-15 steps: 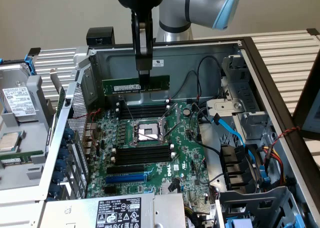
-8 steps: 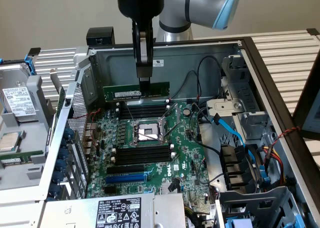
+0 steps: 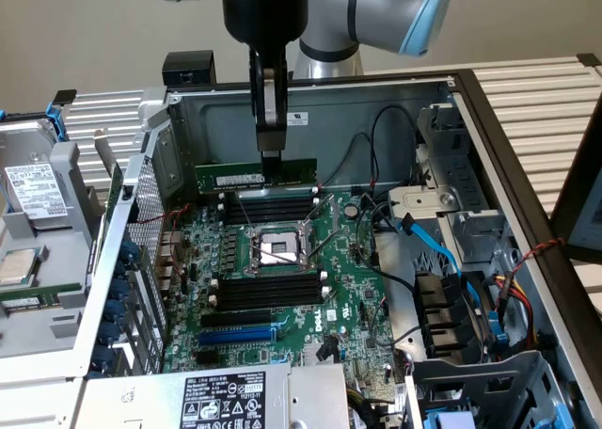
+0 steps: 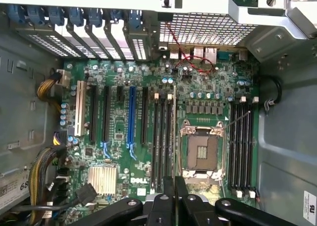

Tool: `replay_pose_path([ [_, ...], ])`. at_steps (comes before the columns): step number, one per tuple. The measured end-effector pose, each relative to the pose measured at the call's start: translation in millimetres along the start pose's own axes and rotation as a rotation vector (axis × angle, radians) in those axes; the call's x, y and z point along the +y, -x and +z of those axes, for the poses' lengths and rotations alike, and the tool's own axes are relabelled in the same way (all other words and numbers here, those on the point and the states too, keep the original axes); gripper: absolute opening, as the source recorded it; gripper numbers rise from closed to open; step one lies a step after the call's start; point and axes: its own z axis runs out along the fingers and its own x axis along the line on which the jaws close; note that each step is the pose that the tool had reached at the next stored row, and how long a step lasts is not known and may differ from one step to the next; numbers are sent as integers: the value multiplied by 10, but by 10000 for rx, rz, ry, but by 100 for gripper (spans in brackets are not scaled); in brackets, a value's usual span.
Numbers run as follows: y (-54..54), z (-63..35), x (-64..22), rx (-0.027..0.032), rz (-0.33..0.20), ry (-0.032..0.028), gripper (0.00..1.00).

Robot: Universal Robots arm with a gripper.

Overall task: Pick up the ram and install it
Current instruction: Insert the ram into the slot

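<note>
Case (image 3: 310, 109) is left open so the motherboard (image 3: 350, 293) is reachable from above. At twelve o'clock of the CPU socket (image 3: 277, 250), the gripper (image 3: 270, 161) is clamped on the ram (image 3: 230, 177), which is held level above the black slots (image 3: 273, 206), seemingly for alignment.

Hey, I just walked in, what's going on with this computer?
A robot arm's tool is shut on the ram, gripping the stick from above near its middle. It holds the ram level over the motherboard inside the open case. The ram isn't in any of the black slots yet. They sit bare on either side of the empty socket.
</note>
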Motion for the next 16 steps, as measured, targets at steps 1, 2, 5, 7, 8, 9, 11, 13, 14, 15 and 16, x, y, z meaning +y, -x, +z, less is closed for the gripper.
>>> replay_pose_path([
  [1,0,15,-1,2,-1,0,13],
  [2,0,28,-1,7,-1,1,13],
  [5,-1,62,-2,56,2,1,13],
  [7,0,76,-2,108,4,-3,13],
  [8,-1,81,-2,140,6,-17,13],
  [9,-1,85,-2,164,5,-38,13],
  [11,-1,97,-3,217,7,-88,13],
  [13,-1,109,-3,290,9,-141,13],
  [14,-1,115,-3,321,10,-163,13],
  [15,-2,126,-4,330,9,-179,13],
  [16,-2,140,-5,331,9,-190,13],
])
